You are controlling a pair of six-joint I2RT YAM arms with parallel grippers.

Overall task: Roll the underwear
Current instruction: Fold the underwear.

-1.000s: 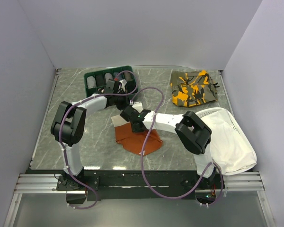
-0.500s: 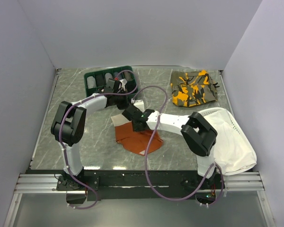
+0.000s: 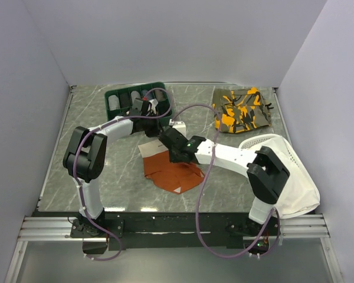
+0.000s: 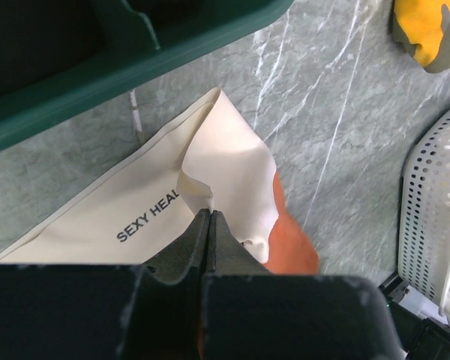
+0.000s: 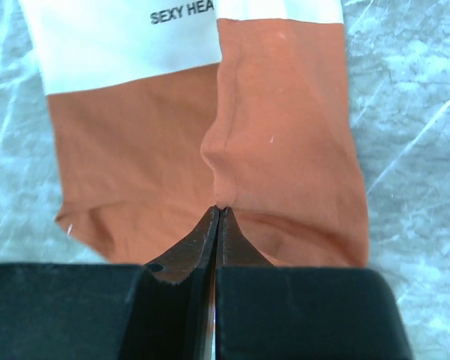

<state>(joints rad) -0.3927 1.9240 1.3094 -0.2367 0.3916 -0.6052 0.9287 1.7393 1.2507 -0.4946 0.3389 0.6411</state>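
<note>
Rust-orange underwear [image 3: 172,172] lies mid-table on the grey marble tabletop [image 3: 112,177], just in front of a green tray [image 3: 111,94]. The left gripper [image 4: 210,213] pinches a raised fold of its cream waistband [image 4: 127,210]. The right gripper [image 5: 219,209] pinches a pucker of orange fabric.

Grey marble tabletop [image 3: 200,100], green tray [image 3: 108,93] of rolled-looking bundles at the back, camo garment [image 3: 242,110] back right, white cloth [image 3: 289,183] in a perforated basket [image 3: 286,148] on the right.

Place: robot lab cell.
Walls: plain grey panels [image 3: 165,41] at 9, 12, 3 o'clock.
Worktop [image 3: 115,183]: marble-patterned.
Rail [image 3: 47,227]: aluminium, 6 o'clock, bearing left arm [image 3: 85,153], right arm [image 3: 265,177].
</note>
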